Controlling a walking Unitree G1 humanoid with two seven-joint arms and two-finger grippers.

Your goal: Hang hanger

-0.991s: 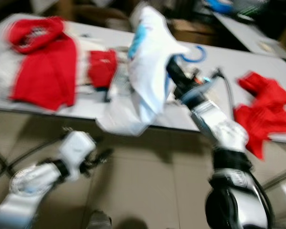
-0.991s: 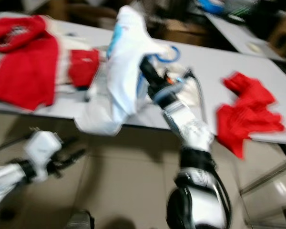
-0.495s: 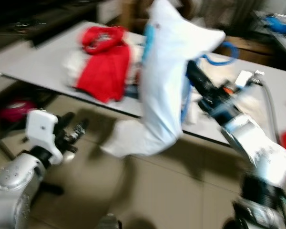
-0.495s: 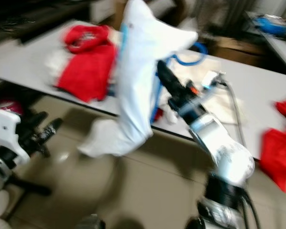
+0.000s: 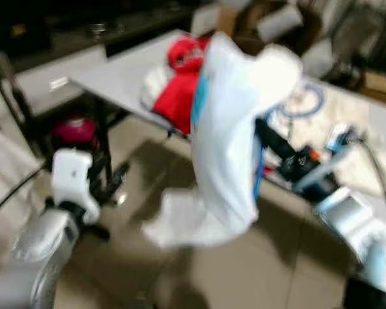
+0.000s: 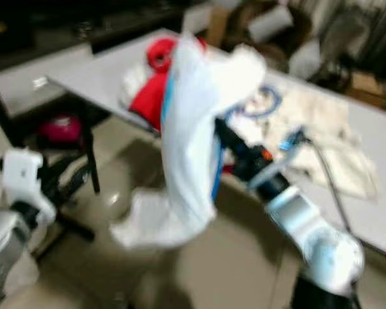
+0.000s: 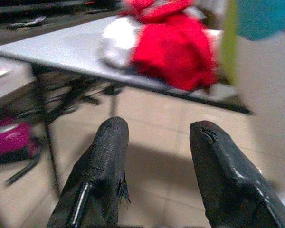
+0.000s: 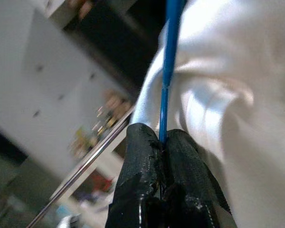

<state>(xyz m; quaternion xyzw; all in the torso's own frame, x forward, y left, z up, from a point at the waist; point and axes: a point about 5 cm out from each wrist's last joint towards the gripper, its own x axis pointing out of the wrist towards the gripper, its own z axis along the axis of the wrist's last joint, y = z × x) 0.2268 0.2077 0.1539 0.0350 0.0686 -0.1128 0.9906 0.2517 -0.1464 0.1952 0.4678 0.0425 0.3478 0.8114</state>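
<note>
The right gripper pinches one thin blue plastic hanger, with one soft, crumpled white shirt draped over it just above the fingers. The left gripper hangs spread over smooth floor tiles, a rumpled red garment beyond it on the table

You see a long grey table that runs across the room, standing on dark metal legs. A pile of red and white clothes lies on its top, near the edge. The floor is made of beige tiles and it reflects some light. Under the table, near the legs, there is a pink object, too blurred to name. Behind the table the room is dark, with brown cardboard boxes.
</note>
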